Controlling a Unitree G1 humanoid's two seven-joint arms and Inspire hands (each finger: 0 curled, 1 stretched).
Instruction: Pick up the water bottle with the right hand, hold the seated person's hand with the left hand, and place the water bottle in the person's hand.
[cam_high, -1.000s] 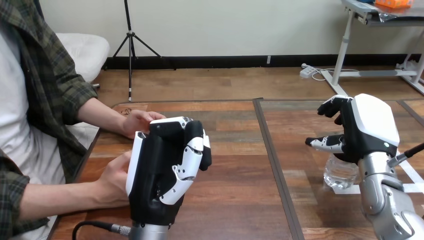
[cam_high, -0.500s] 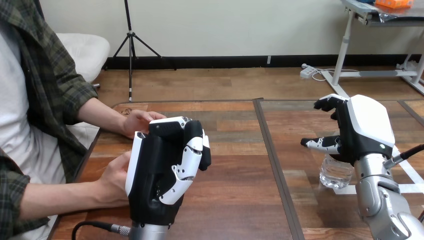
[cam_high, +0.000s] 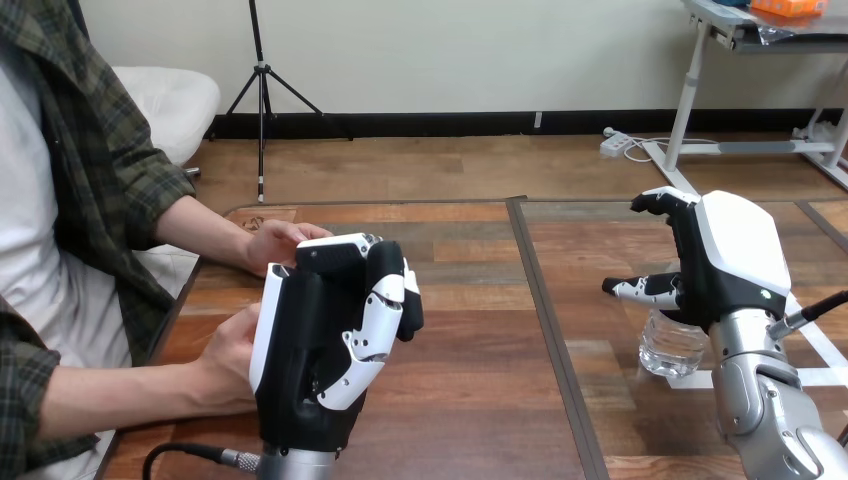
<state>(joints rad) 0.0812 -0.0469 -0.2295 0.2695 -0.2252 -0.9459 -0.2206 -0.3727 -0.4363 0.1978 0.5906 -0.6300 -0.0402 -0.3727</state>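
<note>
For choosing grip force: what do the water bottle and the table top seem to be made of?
The water bottle looks like clear thin plastic, glossy: the table shows through it and its wall glints. The table top looks like wood or wood-look laminate, smooth with a mild sheen: brown plank grain, soft light reflections.
</note>
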